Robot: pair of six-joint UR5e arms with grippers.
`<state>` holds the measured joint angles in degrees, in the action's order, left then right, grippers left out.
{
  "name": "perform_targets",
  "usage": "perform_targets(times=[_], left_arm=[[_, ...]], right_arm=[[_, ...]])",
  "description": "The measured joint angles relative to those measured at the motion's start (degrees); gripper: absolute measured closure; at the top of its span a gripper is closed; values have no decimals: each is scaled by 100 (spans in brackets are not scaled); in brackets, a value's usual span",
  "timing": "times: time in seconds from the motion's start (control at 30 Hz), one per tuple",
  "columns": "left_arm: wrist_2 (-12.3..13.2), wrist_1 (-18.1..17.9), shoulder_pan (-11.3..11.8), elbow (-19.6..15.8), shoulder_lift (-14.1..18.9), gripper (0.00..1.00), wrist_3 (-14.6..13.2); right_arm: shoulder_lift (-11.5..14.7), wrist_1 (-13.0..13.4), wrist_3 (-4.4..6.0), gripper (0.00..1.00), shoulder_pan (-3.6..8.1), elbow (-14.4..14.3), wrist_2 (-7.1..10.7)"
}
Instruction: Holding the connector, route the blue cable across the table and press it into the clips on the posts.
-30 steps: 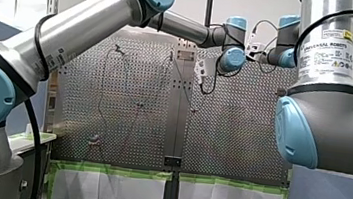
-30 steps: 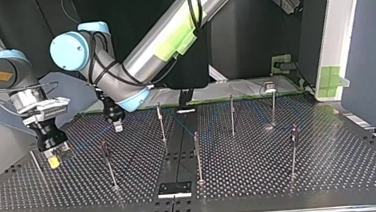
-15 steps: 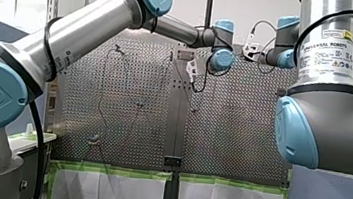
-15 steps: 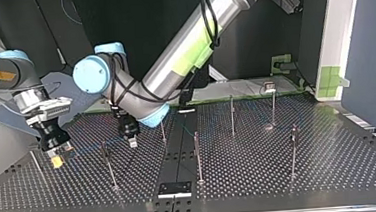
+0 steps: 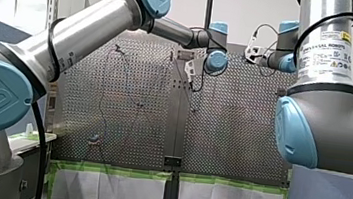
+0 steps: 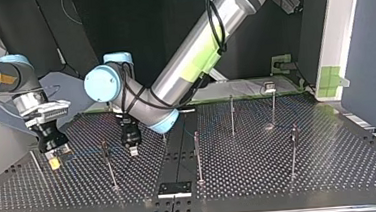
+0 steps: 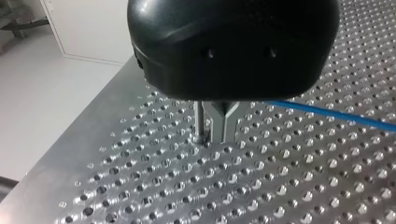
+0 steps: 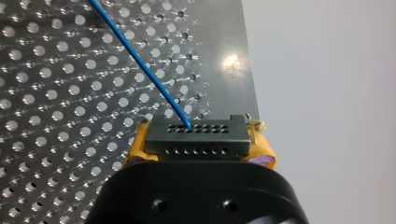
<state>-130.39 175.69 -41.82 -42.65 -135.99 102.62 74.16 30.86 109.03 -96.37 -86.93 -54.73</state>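
While both arms are working low over the table [image 6: 330,161], the job seems to be in mid-routing: the cable [image 8: 137,59] is being strung between the two grippers, and posts nearby appear to be holding its earlier stretch already. The left arm [image 6: 206,39] is reaching past the middle toward the top view's left, and the right arm [image 6: 3,79] is hanging near the table's edge on that side. Thin posts [image 6: 198,155] are standing upright about the table, one of them between the grippers.

The next move is likely calling for the left gripper [image 6: 132,150] to carry the span to a post and push it down into the clip, with the right one holding the line taut.

The right gripper [image 8: 198,151] is clenching the connector [image 8: 196,135] between its yellow pads [image 8: 135,151]. Whether the left gripper is clenched or released cannot be told.

The cable is showing as a thin, bright blue line. It is leaving a hole in the connector's upper row and running straight over the perforations. In the left wrist view it is passing just beside the left gripper, close above the table.
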Motion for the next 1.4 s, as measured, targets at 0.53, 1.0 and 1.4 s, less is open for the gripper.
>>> perform_targets(times=[0.53, 1.0, 1.4], left_arm=[[-27, 277, -88, -262, 4, 0, 88], [-252, 802, -326, -439, 219, 0, 409], [-279, 866, -601, -841, 596, 0, 409]], right_arm=[[-7, 48, 37, 100, 26, 5, 29], [-9, 43, 38, 100, 39, 4, 39], [-12, 30, 33, 100, 74, 2, 41]])
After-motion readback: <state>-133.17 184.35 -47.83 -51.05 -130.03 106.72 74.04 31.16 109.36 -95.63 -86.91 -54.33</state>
